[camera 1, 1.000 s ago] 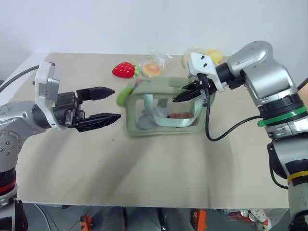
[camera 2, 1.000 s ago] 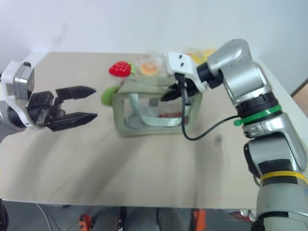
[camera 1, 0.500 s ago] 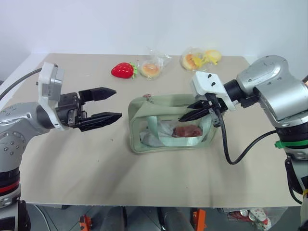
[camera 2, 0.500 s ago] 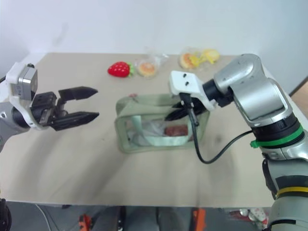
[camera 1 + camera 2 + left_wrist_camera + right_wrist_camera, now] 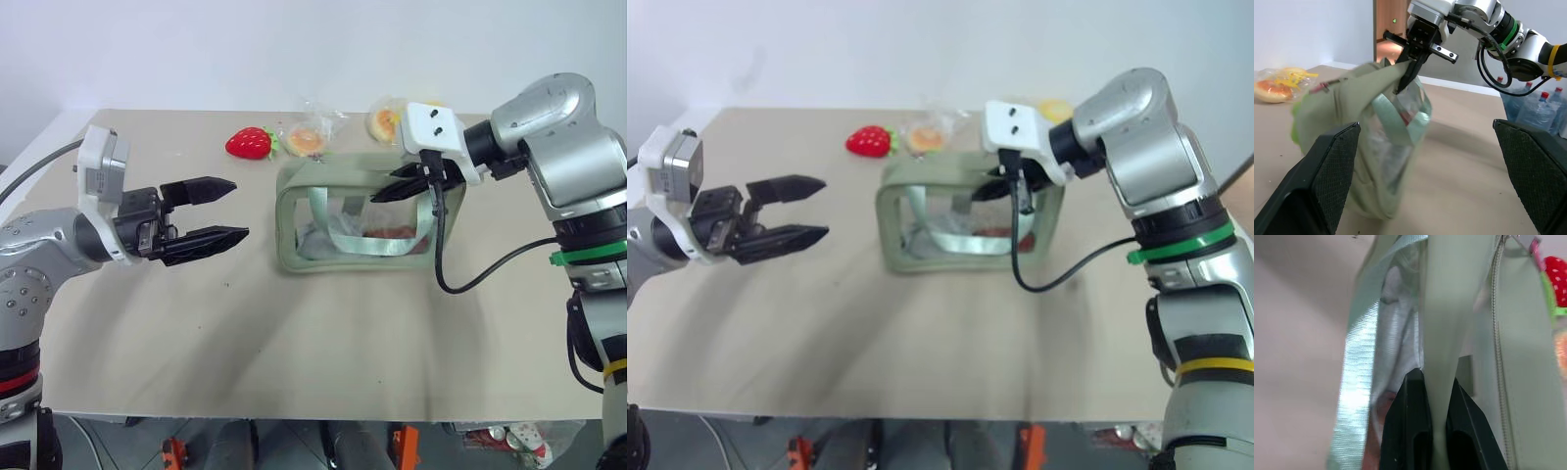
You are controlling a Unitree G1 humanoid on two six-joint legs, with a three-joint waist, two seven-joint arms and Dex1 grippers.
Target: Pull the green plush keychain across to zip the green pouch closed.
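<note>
Right pincer (image 5: 400,190) pinches green pouch (image 5: 343,230) top; left pincer (image 5: 227,210) gapes nearby.

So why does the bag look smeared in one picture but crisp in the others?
In the left wrist view the green pouch is streaked with motion blur, while the right gripper pinching its top edge looks sharper. In the left eye view the pouch is crisp under soft, even light. In the right wrist view the fabric sits so close that it looks soft.
</note>
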